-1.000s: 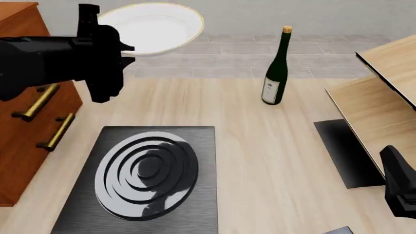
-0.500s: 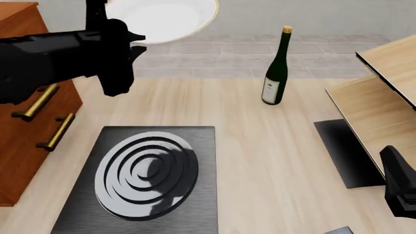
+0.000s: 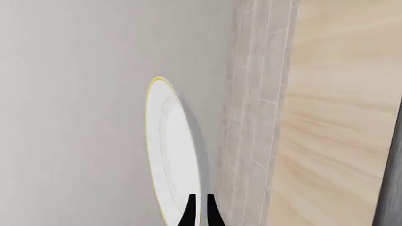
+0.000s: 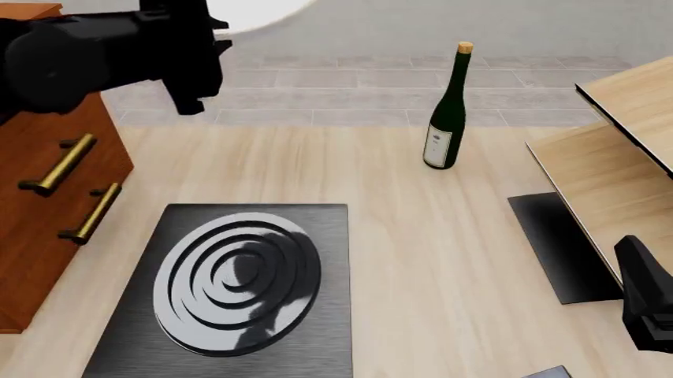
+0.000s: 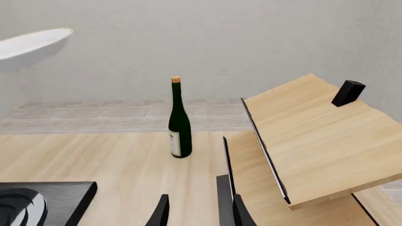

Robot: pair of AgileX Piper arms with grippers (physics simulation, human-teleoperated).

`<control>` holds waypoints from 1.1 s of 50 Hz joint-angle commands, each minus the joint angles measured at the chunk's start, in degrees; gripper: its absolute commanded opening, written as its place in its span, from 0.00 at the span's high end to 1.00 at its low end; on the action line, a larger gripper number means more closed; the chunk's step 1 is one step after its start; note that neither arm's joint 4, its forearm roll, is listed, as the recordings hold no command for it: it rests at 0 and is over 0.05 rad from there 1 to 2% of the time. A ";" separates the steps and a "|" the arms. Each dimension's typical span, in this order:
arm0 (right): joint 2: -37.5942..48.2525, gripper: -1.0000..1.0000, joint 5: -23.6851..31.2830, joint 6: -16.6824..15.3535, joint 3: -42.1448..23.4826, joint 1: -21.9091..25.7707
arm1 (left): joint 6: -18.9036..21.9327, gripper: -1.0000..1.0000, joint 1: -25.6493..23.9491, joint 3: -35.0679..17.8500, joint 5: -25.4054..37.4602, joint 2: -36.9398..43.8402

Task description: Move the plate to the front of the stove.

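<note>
Bottle (image 4: 446, 110) behind and right of stove (image 4: 233, 291)

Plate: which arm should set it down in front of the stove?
Left. Its gripper already pinches the plate by the rim, held high above the table. The right gripper is empty, low to the right of the stove, near the wooden rack.

wine bottle (image 4: 446, 110) label too small, nothing legible

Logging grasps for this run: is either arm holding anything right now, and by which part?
The left gripper holds the plate in the air, its fingers pinched on the rim. The right gripper is open and holds nothing.
</note>
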 commanded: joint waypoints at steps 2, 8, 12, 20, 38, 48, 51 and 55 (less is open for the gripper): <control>0.01 0.00 0.02 -0.05 0.00 -0.02 | -1.58 1.00 1.93 -3.40 1.17 3.06; 0.01 0.00 0.02 -0.03 0.00 -0.02 | -1.06 1.00 2.91 -2.54 1.78 3.72; 0.00 0.00 0.01 -0.05 0.00 -0.02 | -1.21 1.00 3.41 -2.29 2.51 4.17; 0.00 0.00 -0.01 -0.08 0.00 -0.03 | -1.10 1.00 3.98 -2.25 3.10 5.49; 0.01 0.00 0.03 -0.11 0.00 -0.03 | -1.95 1.00 3.82 -3.02 3.03 10.11; 0.02 0.00 0.05 -0.14 0.00 -0.04 | -1.76 1.00 3.95 -1.16 2.51 11.35; 0.03 0.00 0.07 -0.10 0.00 -0.05 | -1.25 1.00 4.09 -0.53 2.23 11.50; 0.03 0.00 0.07 -0.14 0.00 -0.06 | -0.92 1.00 4.12 0.15 2.08 11.38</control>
